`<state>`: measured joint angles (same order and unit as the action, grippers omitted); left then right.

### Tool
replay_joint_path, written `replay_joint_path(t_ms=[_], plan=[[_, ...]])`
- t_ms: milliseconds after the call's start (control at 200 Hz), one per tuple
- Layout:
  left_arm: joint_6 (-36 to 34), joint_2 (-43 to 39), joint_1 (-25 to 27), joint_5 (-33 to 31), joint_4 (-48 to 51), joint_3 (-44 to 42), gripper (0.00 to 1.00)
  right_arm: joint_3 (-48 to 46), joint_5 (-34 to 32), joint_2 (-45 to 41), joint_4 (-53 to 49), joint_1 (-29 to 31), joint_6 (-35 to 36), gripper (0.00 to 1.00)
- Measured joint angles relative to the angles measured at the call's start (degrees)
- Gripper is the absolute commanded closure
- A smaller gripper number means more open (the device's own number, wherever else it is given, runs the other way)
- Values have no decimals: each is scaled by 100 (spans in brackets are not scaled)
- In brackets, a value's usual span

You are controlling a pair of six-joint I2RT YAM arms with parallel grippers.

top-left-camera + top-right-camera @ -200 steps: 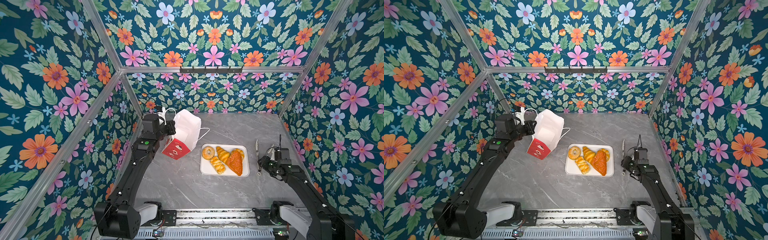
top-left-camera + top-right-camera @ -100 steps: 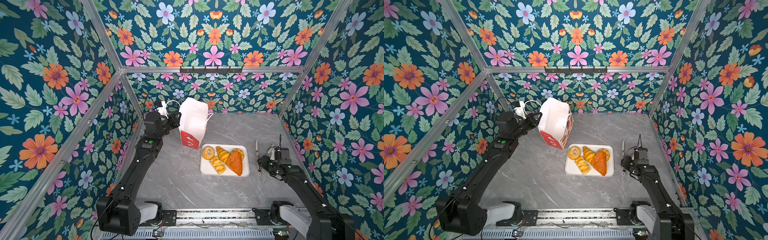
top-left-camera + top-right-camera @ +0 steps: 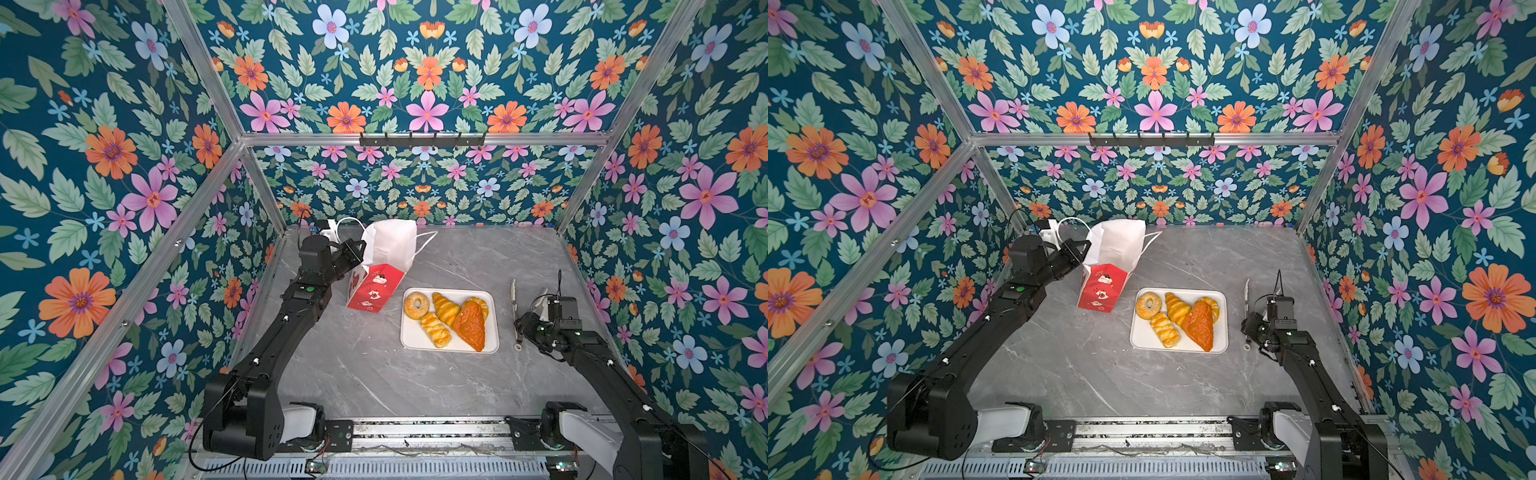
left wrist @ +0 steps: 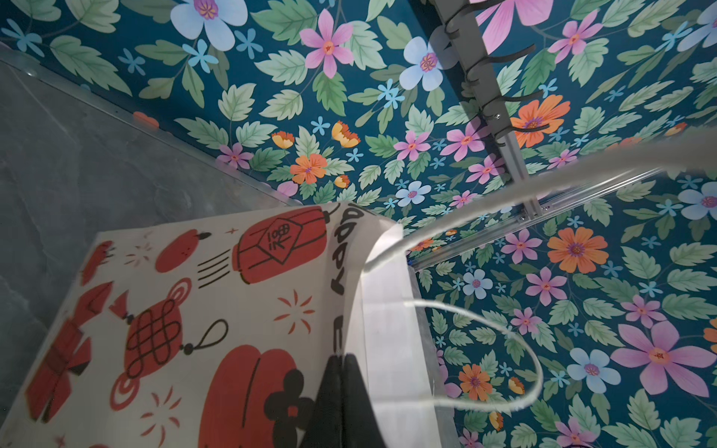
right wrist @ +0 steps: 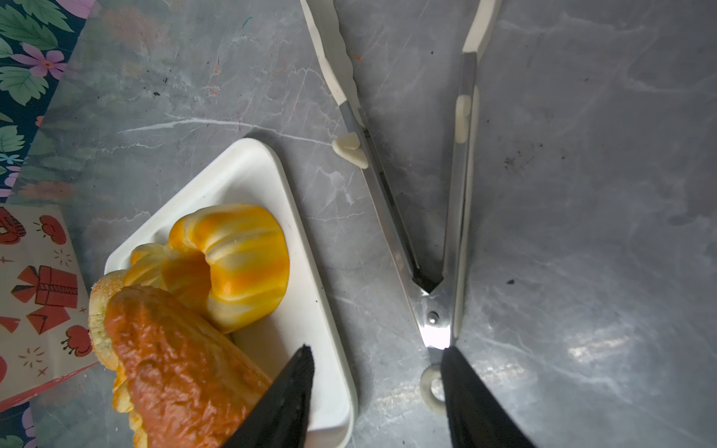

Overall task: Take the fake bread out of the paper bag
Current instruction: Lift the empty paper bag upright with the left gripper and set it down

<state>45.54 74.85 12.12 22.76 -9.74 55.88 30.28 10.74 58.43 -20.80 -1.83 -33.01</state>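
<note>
At 10 o'clock on the table (image 3: pixel 374 374), the paper bag (image 3: pixel 376 286) is seen tilted, its white mouth turned toward 12 o'clock. Its rim is pinched between the closed jaws of the left gripper (image 3: pixel 362 250). The fake bread (image 3: pixel 451 318) is found outside the bag, heaped on a white tray (image 3: pixel 411 343) at 4 o'clock from it. Tongs (image 3: pixel 514 305) are laid at 3 o'clock from the tray. By their hinge end the right gripper (image 5: pixel 376 351) is held with jaws apart, and nothing is gripped.

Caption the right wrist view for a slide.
Right gripper open between a white tray of fake bread and splayed metal tongs on the grey table, paper bag at the frame's edge.
</note>
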Motion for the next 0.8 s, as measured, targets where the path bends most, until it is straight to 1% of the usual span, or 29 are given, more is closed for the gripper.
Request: replay_joint_path(t_ms=[165,245,330,565,800], plan=[[63,-2,-35,31,-127,-79,100,-28,20,7,24,0,0,45],[199,20,-26,109,-289,-90,100,-33,28,42,50,-2,-20,45],[402,22,35,155,-437,-85,100,-35,61,70,96,-2,-48,45],[688,-55,201,258,-713,68,100,-37,83,92,173,-2,-107,45],[817,-131,203,164,-776,63,100,-72,85,103,219,-2,-107,45]])
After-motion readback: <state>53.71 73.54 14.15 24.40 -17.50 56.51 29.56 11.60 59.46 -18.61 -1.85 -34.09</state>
